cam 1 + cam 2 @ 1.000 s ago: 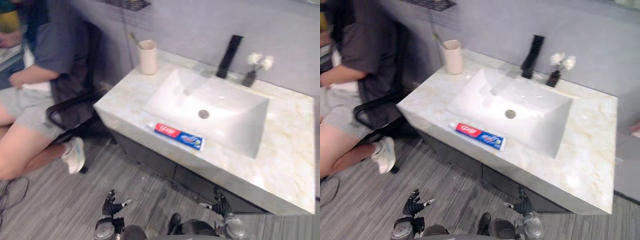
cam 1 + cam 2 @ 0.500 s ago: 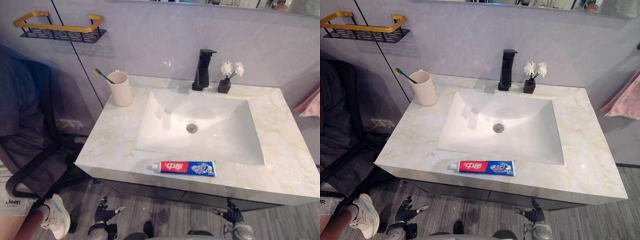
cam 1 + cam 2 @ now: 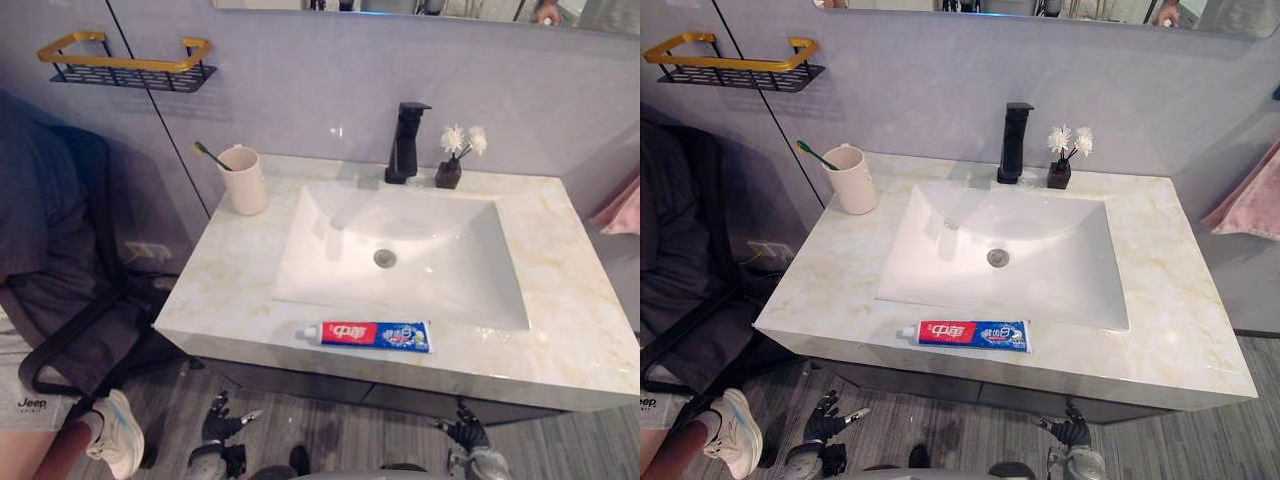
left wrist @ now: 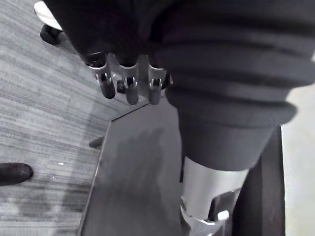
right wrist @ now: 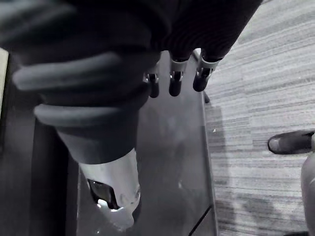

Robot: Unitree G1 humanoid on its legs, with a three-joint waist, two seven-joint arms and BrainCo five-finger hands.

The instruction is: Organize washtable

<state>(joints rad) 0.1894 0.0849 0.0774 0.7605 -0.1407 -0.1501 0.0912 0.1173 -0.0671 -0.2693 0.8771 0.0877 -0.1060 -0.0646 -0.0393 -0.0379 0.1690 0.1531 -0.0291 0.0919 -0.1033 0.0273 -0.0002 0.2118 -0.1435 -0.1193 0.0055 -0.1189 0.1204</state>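
toothpaste tube lies flat on washtable front edge, just before basin – light, soft-walled, likely slick; best pinched gently across mid-body, not cap. cup with toothbrush back left. left hand, right hand low below counter – fingers loosely spread, holding nothing
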